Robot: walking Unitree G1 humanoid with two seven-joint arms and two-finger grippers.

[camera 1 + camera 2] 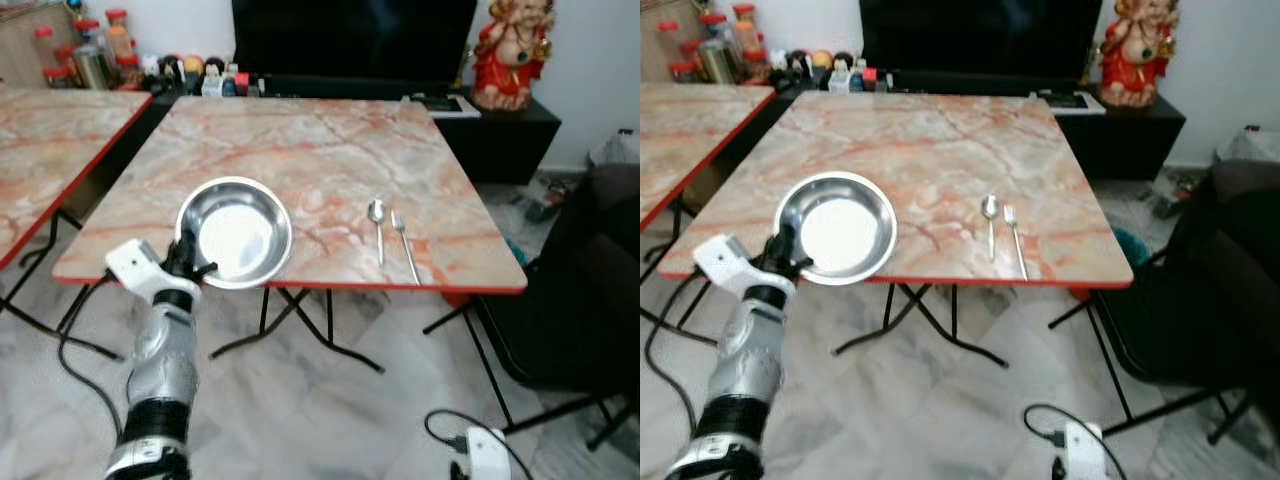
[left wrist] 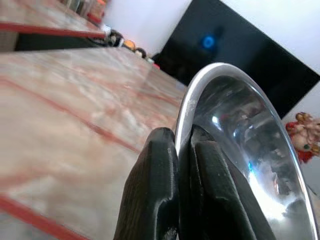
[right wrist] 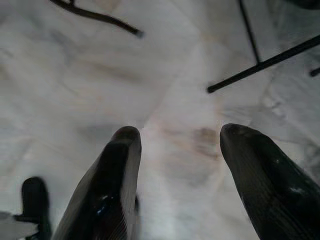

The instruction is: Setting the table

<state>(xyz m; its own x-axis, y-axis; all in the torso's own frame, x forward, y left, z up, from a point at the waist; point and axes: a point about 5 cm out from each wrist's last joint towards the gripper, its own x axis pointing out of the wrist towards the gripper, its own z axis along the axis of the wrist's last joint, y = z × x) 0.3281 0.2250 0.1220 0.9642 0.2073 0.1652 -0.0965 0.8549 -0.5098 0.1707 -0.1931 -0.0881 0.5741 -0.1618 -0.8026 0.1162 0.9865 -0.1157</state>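
Just at the near edge of the marble tabletop [image 1: 300,150], the left gripper [image 1: 188,262] pinches the rim of one steel bowl [image 1: 236,232], which overhangs that edge slightly. One spoon [image 1: 377,225] and one fork [image 1: 403,243] lie side by side to the bowl's right, apart from it. The right gripper [image 3: 175,170] hangs over the floor [image 3: 150,90], fingers spread, holding nothing.

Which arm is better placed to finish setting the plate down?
Left. The left claw is shut on the rim of the round steel plate at the marble-patterned table's near edge. The right claw hangs open over the floor, away from the table.
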